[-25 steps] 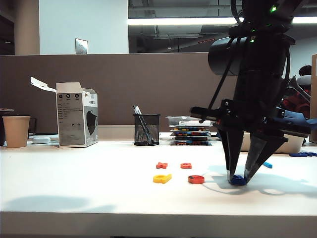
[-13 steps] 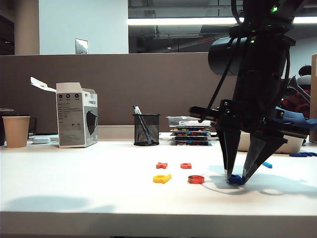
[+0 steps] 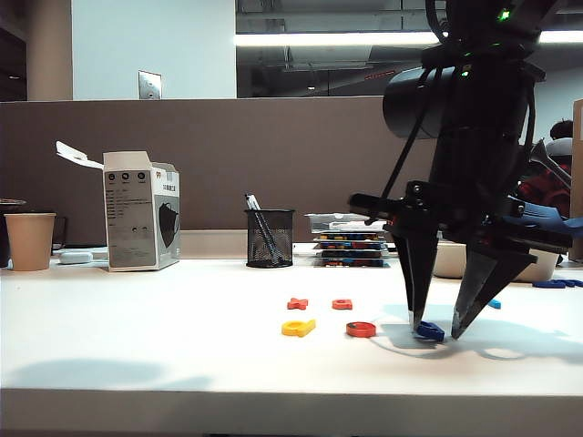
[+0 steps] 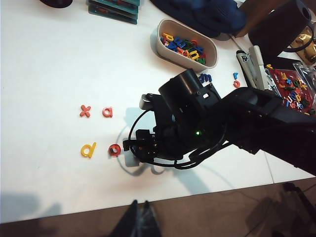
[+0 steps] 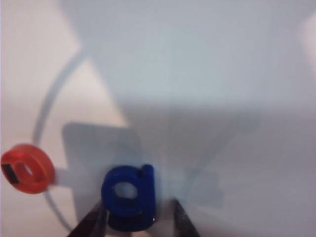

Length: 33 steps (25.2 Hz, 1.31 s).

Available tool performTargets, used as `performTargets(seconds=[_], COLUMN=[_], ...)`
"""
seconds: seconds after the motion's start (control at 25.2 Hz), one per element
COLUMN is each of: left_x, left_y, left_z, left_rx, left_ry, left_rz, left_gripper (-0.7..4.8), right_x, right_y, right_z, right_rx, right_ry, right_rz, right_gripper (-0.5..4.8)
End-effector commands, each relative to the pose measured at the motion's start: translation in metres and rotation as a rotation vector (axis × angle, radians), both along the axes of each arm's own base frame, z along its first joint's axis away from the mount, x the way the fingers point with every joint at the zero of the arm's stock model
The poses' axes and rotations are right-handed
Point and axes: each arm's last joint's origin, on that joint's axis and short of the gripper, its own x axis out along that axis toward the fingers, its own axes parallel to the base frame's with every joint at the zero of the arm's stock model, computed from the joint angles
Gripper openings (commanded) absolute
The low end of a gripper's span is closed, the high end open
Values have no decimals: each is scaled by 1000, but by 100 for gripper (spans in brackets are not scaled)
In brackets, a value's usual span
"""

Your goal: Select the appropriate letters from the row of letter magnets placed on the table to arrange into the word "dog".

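On the white table (image 3: 182, 346) the yellow "d" (image 3: 298, 328), the red-orange "o" (image 3: 361, 330) and the dark blue "g" (image 3: 428, 331) lie in a line. My right gripper (image 3: 434, 330) points down over the "g", open, one finger on each side. In the right wrist view the "g" (image 5: 129, 195) lies between the fingers (image 5: 185, 223), with the "o" (image 5: 27, 168) beside it. The left wrist view shows the "d" (image 4: 88, 149) and the "o" (image 4: 114, 150); the right arm hides the "g". My left gripper (image 4: 140, 205) is shut, empty, past the table's front edge.
Behind the line lie a red-orange "x" (image 3: 297, 303) and another red-orange letter (image 3: 342, 304); a light blue bar (image 3: 493, 303) is behind the right gripper. Along the back stand a paper cup (image 3: 29, 240), a box (image 3: 141, 211), a mesh pen holder (image 3: 270, 238), stacked trays (image 3: 351, 238) and a tub of letters (image 4: 187, 44).
My right gripper's fingers have spread apart and let go of the "g", which now lies on the table. The arms have otherwise stayed in place.
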Motion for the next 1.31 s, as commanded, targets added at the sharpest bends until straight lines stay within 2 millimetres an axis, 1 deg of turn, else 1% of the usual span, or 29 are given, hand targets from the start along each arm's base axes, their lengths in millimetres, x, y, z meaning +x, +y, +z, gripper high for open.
performTargets(seconds=[0.04, 0.4, 0.63, 0.79, 0.87, 0.91, 1.03, 1.07, 1.11, 1.15, 1.23, 1.27, 1.31], left_x=[0, 0, 0, 0, 0, 0, 0, 0, 0, 0, 0, 0, 0], left_y=[0, 0, 0, 0, 0, 0, 0, 0, 0, 0, 0, 0, 0], left_z=[1, 1, 1, 1, 1, 1, 1, 1, 1, 1, 1, 2, 2], left_rx=[-7, -8, -8, -7, -8, -8, -8, -7, -8, -7, -8, -9, -17], left_ry=[-5, -5, -5, -4, -5, -5, -5, -4, -5, -4, -5, -5, -6], left_rz=[0, 0, -1, -1, 0, -1, -1, -1, -1, -1, -1, 0, 0], left_gripper=[-5, -5, -5, -5, -5, -5, -5, -5, -5, -5, -5, -6, -5], right_x=[-2, 6, 7, 10, 14, 17, 21, 23, 24, 26, 27, 28, 28], right_y=[-1, 3, 3, 5, 7, 8, 9, 9, 10, 9, 9, 8, 7], right_z=[0, 20, 25, 41, 53, 64, 82, 93, 100, 111, 121, 132, 138], right_rx=[-24, -12, -18, -18, -9, 3, 20, 15, 12, 7, 3, -10, -21], right_ry=[30, -2, 8, -16, -53, -89, -157, -203, -232, -272, -302, -335, -353], right_rz=[-1, 8, 13, 67, 94, 112, 132, 140, 157, 176, 196, 207, 215], right_gripper=[172, 171, 171, 171, 171, 170, 169, 166, 165, 150, 113, 82, 81])
